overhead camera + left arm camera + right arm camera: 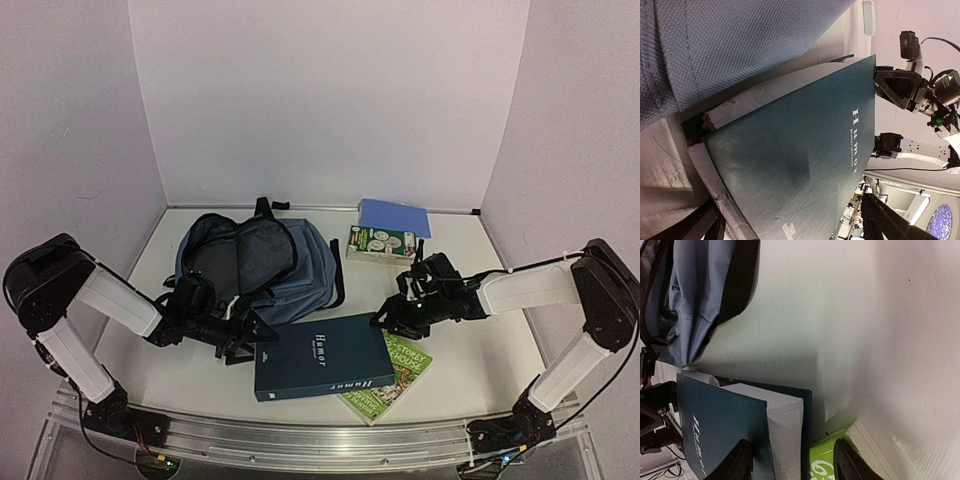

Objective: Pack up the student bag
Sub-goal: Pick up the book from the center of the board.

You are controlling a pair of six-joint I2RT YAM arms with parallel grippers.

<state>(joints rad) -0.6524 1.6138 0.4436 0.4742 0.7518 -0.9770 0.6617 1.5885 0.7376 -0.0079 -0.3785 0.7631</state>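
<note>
The slate-blue student bag (250,262) lies at the back left of the table, its top unzipped and dark lining showing. A thick teal "Humor" book (320,356) lies in front of it, partly on a green book (398,374). My left gripper (250,338) is open at the teal book's left end; in the left wrist view (797,220) the cover (795,145) fills the space between the fingers, with the bag (715,45) above. My right gripper (396,314) is open at the book's far right corner; its fingers (740,462) straddle the page edge (785,430).
A small green-and-white book (381,243) and a flat blue notebook (394,216) lie at the back right. A black bag strap (338,285) lies between the bag and the right gripper. White walls close the table at the back and sides.
</note>
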